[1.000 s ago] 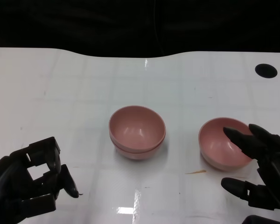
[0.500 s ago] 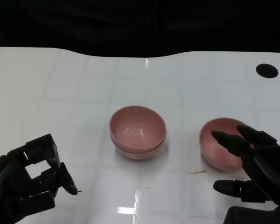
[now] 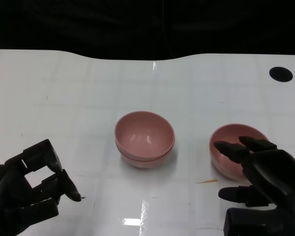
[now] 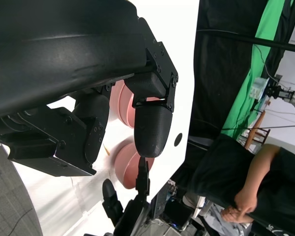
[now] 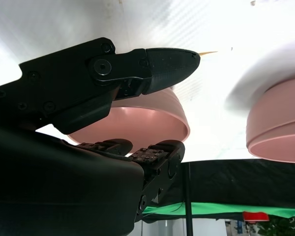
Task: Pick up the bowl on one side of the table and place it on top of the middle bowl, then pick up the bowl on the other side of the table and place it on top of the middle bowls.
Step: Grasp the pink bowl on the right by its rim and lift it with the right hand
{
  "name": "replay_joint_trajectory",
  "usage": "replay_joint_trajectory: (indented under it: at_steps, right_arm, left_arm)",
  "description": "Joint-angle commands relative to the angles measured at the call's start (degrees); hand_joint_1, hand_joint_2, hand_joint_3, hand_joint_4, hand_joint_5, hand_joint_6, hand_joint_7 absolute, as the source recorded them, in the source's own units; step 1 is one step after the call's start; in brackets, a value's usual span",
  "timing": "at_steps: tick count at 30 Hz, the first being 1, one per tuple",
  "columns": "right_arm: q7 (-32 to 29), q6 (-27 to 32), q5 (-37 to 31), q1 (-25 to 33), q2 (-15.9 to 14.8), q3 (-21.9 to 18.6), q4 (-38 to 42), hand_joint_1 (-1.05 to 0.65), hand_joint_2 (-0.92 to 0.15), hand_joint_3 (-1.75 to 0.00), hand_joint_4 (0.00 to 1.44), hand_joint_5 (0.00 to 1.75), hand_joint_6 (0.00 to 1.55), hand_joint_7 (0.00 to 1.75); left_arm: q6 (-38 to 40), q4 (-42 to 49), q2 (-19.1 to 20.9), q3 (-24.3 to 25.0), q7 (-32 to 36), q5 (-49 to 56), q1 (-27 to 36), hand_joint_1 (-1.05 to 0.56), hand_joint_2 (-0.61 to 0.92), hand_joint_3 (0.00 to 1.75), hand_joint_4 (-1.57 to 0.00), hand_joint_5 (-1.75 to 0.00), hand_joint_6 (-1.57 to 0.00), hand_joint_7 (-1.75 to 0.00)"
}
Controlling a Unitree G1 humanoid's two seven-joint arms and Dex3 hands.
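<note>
On the glossy white table (image 3: 88,98), which carries faint grid-like reflections and a wavy far edge, two matte pink bowls are already nested at the centre: the stacked middle bowls (image 3: 144,139) show a smooth round hollow with a second rim line peeking out just below the top one. The remaining pink side bowl (image 3: 231,150) sits well apart from them toward the robot's right, upright on the table, its thin rim and shallow rounded wall plain in the right wrist view (image 5: 132,120).

The right hand (image 3: 258,177), black and hard-shelled with tapered fingertips, has its fingers spread and grasping nothing; the upper fingers reach over the near rim of the side bowl while the thumb lies low beside its outer wall. Whether any fingertip touches the bowl cannot be told.

The left hand (image 3: 27,187) hangs over the table's near left, blocky fingers curled loosely inward around nothing.

A thin tan sliver (image 3: 206,181) lies on the table just in front of the side bowl, and a round black hole (image 3: 280,73) marks the far right of the tabletop
</note>
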Motion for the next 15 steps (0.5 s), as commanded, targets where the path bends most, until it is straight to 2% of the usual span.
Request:
replay_joint_trajectory:
  at_steps: [1, 15]
  right_arm:
    - [-1.6, 0.3, 0.8, -1.7, -1.0, 0.6, 2.1, -0.92, -0.92, -0.3, 0.36, 0.05, 0.41, 0.02]
    - [-8.1, -1.7, 2.7, -9.5, -0.5, 3.9, 16.3, -0.85, -0.92, -0.24, 0.42, 0.05, 0.48, 0.03]
  left_arm:
    - [-0.2, -0.4, 0.1, 0.7, 0.7, 0.7, 0.1, 0.22, 0.92, 1.41, -0.91, -1.75, -0.69, -1.75]
    - [0.0, -0.8, -0.8, 1.0, 1.4, 1.1, 0.1, 0.22, 0.92, 1.39, -0.9, -1.75, -0.67, -1.75]
